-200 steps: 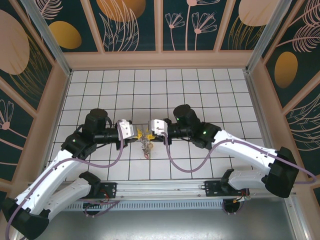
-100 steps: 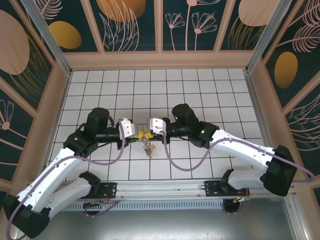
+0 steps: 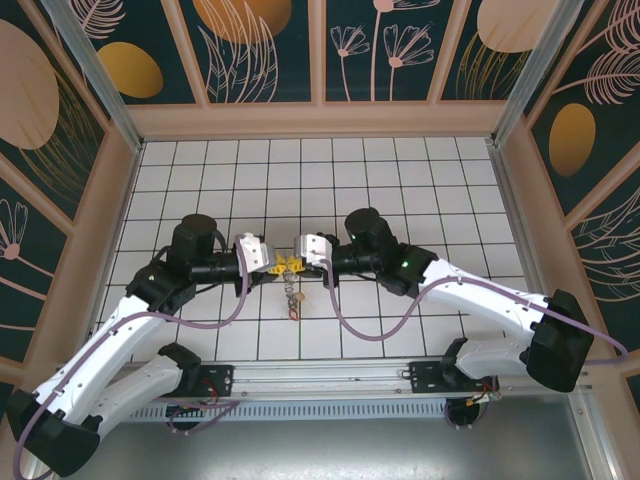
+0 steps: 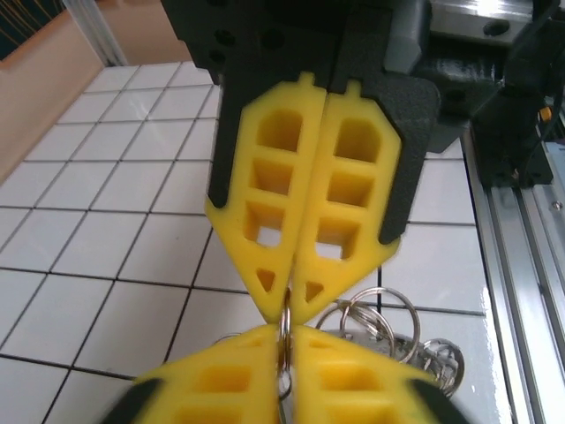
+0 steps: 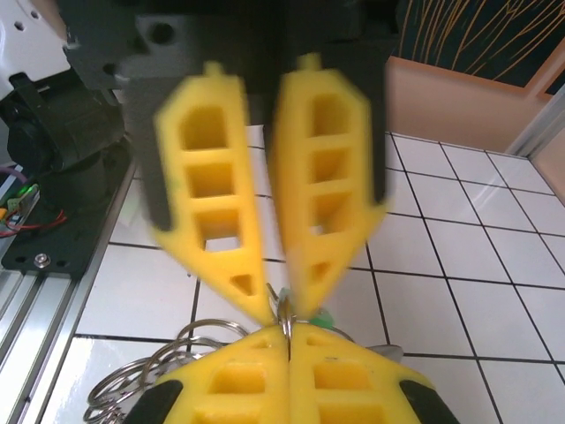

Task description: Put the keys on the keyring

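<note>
A robot test cell in a lab: a white gridded surface [image 3: 400, 170] boxed in by leaf-and-flower printed panels [image 3: 260, 50], aluminium frame posts [image 3: 90, 70], a metal mounting rail [image 3: 320, 378] along the near edge.

A white bench [image 3: 420, 180] ruled into square tiles is enclosed by tan walls [image 3: 320, 120]. Near its middle a bunch of keys [image 3: 291, 298] and metal rings [image 4: 375, 322] is seen; contact with the tiles cannot be judged.
</note>
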